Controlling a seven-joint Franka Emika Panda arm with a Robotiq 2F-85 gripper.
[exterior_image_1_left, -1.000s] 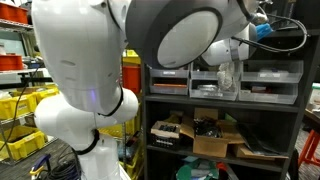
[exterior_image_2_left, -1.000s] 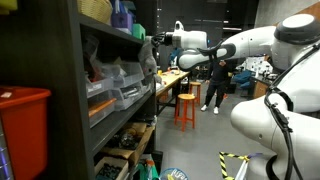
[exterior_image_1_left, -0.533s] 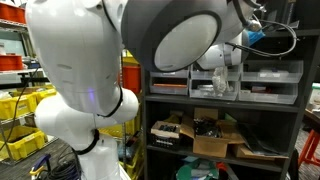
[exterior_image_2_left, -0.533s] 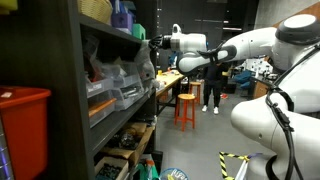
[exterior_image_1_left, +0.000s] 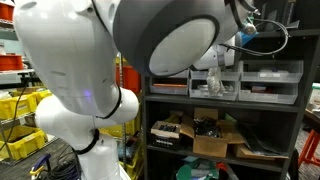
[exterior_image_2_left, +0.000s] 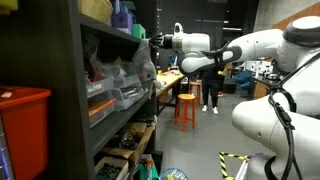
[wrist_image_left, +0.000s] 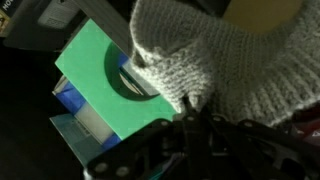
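Observation:
In the wrist view my gripper has its dark fingers drawn together to a point on the edge of a grey knitted cloth, which fills the upper right. Under and beside the cloth lies a green box with a dark round opening, on top of a blue and white box. In both exterior views the arm reaches to the shelf unit, with the gripper at its upper shelf level. The cloth hangs from the gripper there.
The dark shelf unit holds grey drawer bins and cardboard boxes lower down. A red bin is in the foreground. An orange stool and a standing person are behind. Yellow crates are stacked beside the robot base.
The arm's end has moved slightly downward and toward the shelf's upper level. The big arm link in front has swung left in the exterior view.

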